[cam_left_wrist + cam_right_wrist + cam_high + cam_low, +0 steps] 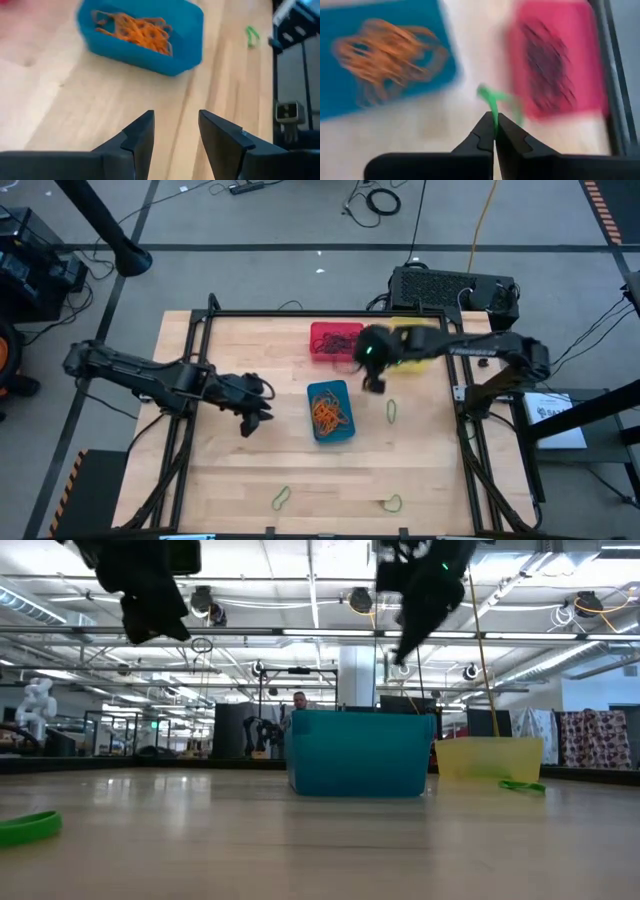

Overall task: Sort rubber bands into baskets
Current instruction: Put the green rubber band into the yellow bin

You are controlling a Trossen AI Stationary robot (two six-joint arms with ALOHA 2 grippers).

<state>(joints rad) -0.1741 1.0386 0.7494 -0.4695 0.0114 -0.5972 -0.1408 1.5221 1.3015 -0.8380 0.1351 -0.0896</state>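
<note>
My right gripper (pixel 495 117) is shut on a green rubber band (pixel 496 100), above the table between the blue basket (pixel 331 411) and the red basket (pixel 334 340). The blue basket holds orange rubber bands (pixel 135 31); the red one holds dark rubber bands (pixel 547 62). The yellow basket (pixel 418 352) stands at the far right, partly under my right arm. My left gripper (pixel 176 117) hangs open above bare wood, to the left of the blue basket, with nothing between its fingers. My right gripper pinches the green rubber band between its two fingertips, by one end of the loop (pixel 494 111). The fingers slant downward from above. The rest of the loop sticks out past the fingertips, lifted clear of the table.
Loose green rubber bands lie on the wood: one right of the blue basket (pixel 392 412), two near the front edge (pixel 282 498) (pixel 392 503). A black frame (pixel 300 313) rims the table. A dark box (pixel 450 285) sits beyond the far edge.
</note>
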